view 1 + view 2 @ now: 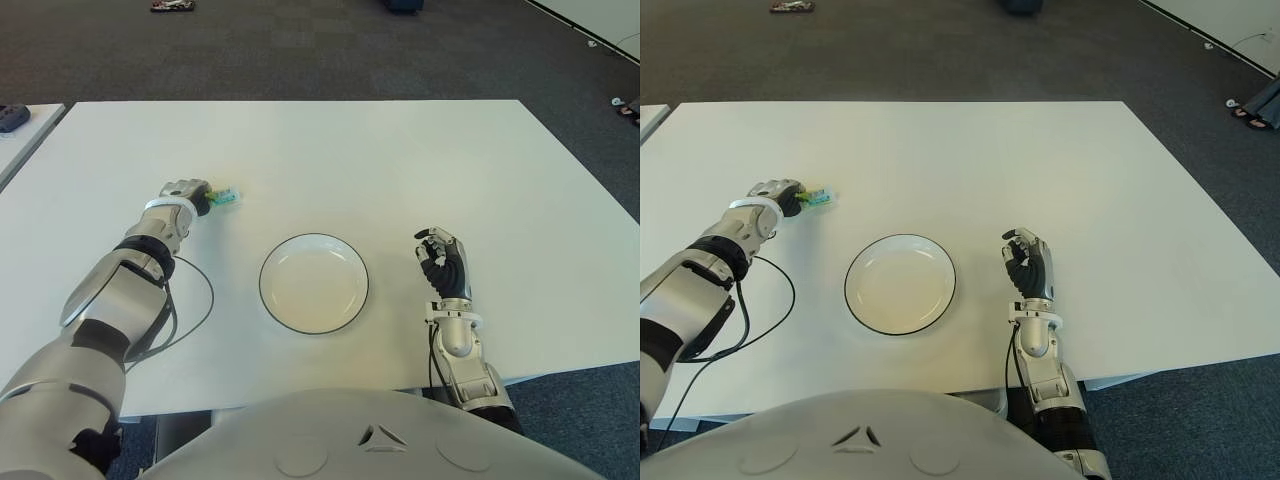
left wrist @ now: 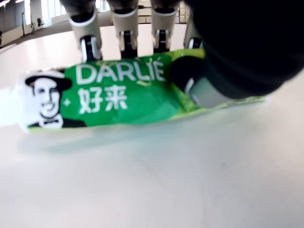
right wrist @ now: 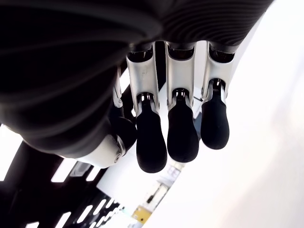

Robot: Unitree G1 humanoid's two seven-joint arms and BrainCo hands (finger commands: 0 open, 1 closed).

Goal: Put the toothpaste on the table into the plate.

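A green toothpaste tube [image 2: 123,95] lies flat on the white table [image 1: 400,170], left of the plate. My left hand [image 1: 185,192] is half open around it, several fingers [image 2: 124,28] behind the tube and the thumb [image 2: 204,90] at its near side. The tube's end [image 1: 228,197] sticks out to the right of the hand. A white plate with a dark rim [image 1: 313,285] sits in the middle near the front edge, with nothing in it. My right hand [image 1: 440,258] shows to the right of the plate, fingers [image 3: 183,128] relaxed and holding nothing.
A black cable [image 1: 203,300] loops on the table beside my left forearm. A second table with a dark object [image 1: 12,117] stands at the far left. Dark carpet surrounds the table, with small items [image 1: 172,5] lying far back.
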